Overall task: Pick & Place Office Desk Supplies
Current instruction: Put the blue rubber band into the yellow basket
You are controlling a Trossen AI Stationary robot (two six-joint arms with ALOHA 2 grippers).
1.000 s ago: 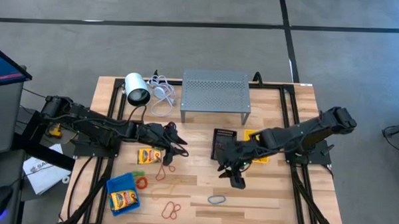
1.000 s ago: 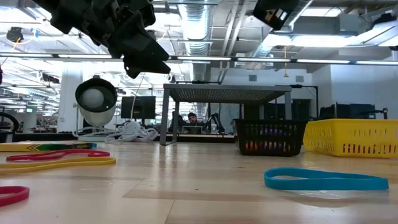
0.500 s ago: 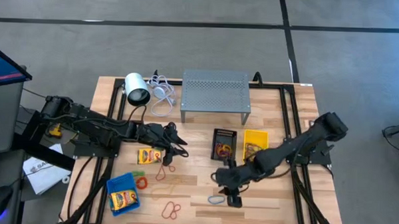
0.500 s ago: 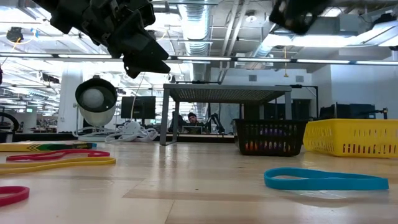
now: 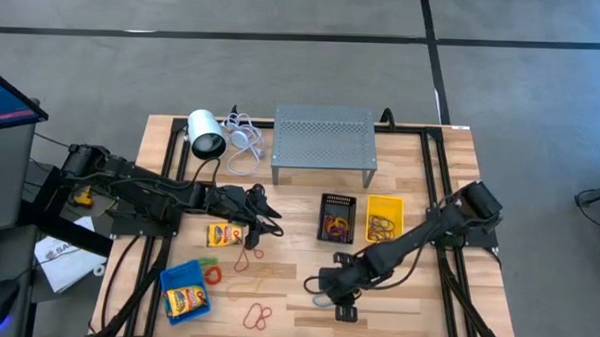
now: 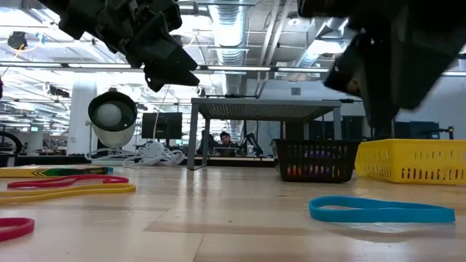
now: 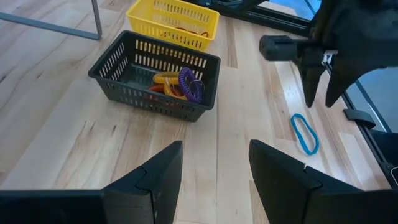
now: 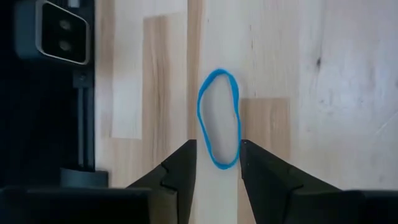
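A pale blue rubber band point(image 8: 219, 118) lies flat on the table near its near edge point(image 6: 382, 211). My right gripper point(image 8: 217, 169) hangs open just above it, pointing down, with a finger on either side of the band's one end point(image 5: 328, 292). My left gripper point(image 7: 214, 171) is open and hovers to the right of a yellow crayon box point(image 5: 224, 234) left of centre. The black bin point(image 7: 155, 78) holds coiled key-ring bands and the yellow bin point(image 7: 174, 22) holds rubber bands. The blue bin point(image 5: 186, 292) holds the other crayon box. Red, orange and yellow bands point(image 5: 247, 259) lie loose on the wood.
The grey perforated stand point(image 5: 323, 141) and the white cylinder point(image 5: 207, 137) with its cable stand at the far side. More loose bands point(image 5: 260, 315) lie by the near edge. A small camera point(image 8: 59, 37) sits at the table's edge close to the blue band.
My right gripper has moved from beside the black bin toward the table's near edge and a little left, coming down over the pale blue band, and now fills the upper right of the low view. The band has stayed where it was.
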